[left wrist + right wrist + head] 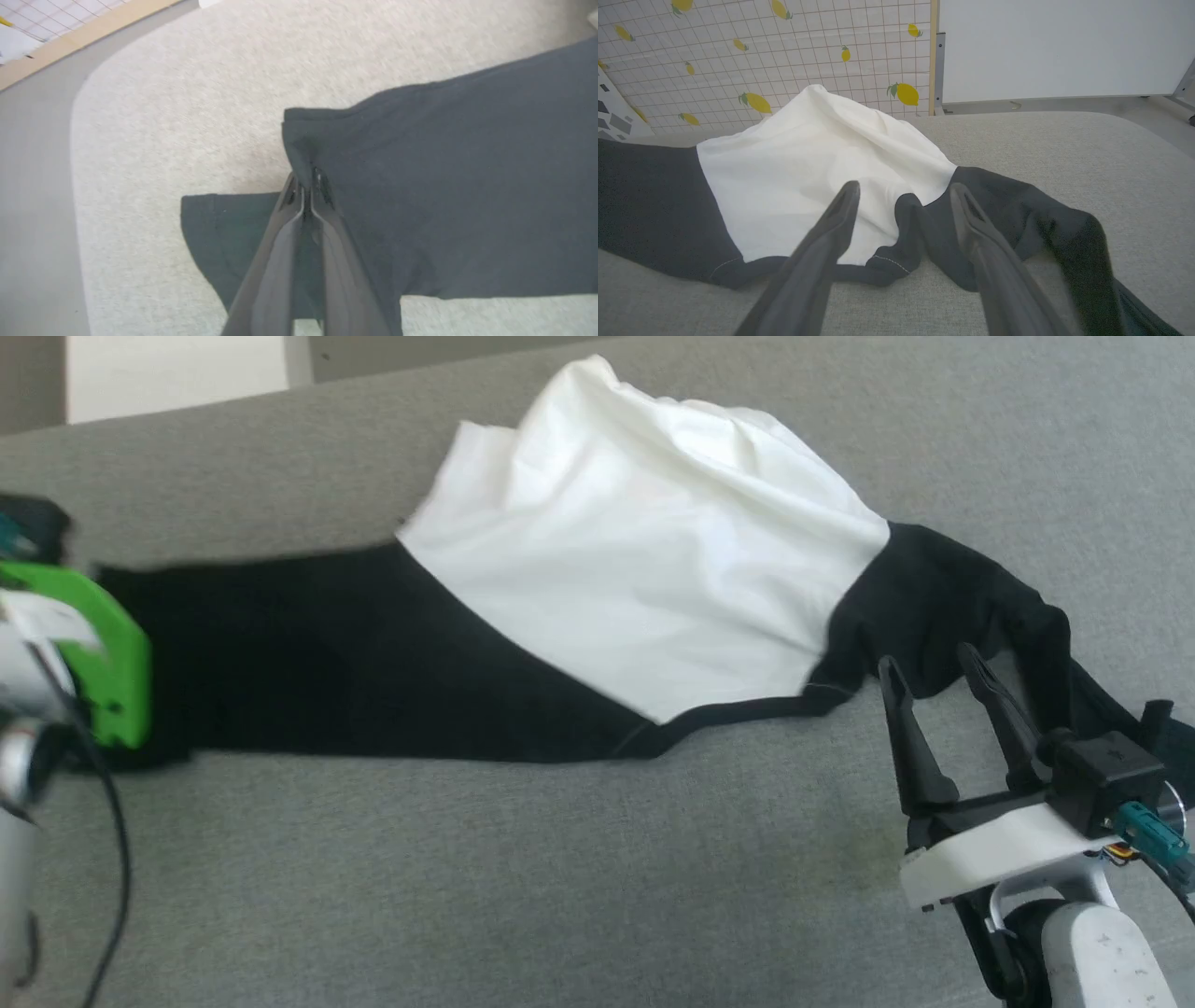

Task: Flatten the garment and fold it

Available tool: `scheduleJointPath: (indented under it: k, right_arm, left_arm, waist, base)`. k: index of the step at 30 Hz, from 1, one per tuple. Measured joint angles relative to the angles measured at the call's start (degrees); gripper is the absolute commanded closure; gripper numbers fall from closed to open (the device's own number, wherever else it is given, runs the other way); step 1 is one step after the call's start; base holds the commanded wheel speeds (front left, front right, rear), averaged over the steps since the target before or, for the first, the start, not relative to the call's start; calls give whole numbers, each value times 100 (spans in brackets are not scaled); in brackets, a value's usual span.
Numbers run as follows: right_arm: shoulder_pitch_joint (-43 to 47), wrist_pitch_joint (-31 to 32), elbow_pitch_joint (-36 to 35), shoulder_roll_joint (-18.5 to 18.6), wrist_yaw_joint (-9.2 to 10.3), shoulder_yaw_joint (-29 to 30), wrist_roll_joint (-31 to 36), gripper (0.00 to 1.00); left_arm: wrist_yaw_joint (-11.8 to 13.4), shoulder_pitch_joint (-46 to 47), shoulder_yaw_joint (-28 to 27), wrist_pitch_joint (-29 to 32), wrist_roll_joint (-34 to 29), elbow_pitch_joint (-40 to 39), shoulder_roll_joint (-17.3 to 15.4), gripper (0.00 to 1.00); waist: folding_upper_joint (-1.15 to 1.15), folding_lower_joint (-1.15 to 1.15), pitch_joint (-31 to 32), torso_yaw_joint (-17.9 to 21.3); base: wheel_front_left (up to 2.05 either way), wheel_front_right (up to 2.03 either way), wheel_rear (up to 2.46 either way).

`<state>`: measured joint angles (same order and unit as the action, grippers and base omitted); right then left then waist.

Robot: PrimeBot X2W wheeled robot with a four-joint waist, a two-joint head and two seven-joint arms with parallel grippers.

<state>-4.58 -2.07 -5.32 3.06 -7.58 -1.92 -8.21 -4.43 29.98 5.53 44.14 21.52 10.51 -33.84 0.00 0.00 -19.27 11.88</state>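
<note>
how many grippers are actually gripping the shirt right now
1: the left gripper, shut on the shirt at its black left end. The right gripper is open at the bunched black right end, holding nothing.

No legible text, label, brand, number or sign was seen in any view.

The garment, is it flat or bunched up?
Bunched: the garment humps up in folds at its white panel; its black sleeve lies crumpled.
</note>
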Motion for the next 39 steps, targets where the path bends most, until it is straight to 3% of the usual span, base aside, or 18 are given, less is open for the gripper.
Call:
scheduleJointPath:
  k: [4,8,9,10,14,23,27,32,36,39]
  right_arm:
    - [-98,-53,82,0,0,-57,-44,0]
    - [-165,-105,168,0,0,-110,-45,0]
    - [-175,-108,188,0,0,-118,-45,0]
    - [-186,-109,208,-2,0,-115,-44,0]
    - [-187,-114,268,-2,0,29,-35,0]
    - [-38,260,353,-5,0,766,10,0]
    - [48,426,327,-4,0,895,8,0]
    - [171,526,226,-7,0,931,-2,0]
    - [231,569,159,-9,0,915,-31,0]
    - [231,617,122,-10,0,835,-42,0]
  left_arm:
    - [119,336,-124,-442,-249,304,-185,100]
    - [345,465,-233,-817,-286,760,-144,100]
    - [405,465,-283,-947,-260,856,-69,40]
    - [424,462,-294,-1071,-224,937,14,0]
    - [452,391,-290,-1835,-153,1018,424,0]
    - [611,-686,-533,-4495,245,271,1672,0]
    - [662,-1318,-381,-5120,282,-157,2235,0]
    - [645,-1852,129,-5154,297,-348,2689,0]
    - [656,-1967,569,-4587,372,-170,2881,0]
    - [825,-1965,758,-4012,495,49,2941,0]
  waist:
    - [0,0,-161,112]
    - [0,1,-299,222]
    - [0,0,-323,250]
    - [0,0,-341,273]
    - [0,1,-330,270]
    - [0,0,38,19]
    - [0,1,212,-170]
    - [0,0,429,-387]
    - [0,0,575,-540]
    - [0,0,669,-588]
  base:
    - [0,0,0]
    - [0,0,0]
    - [0,0,0]
    - [0,0,0]
    - [0,0,0]
    - [0,0,0]
    - [0,0,0]
    - [0,0,0]
    - [0,0,0]
    - [0,0,0]
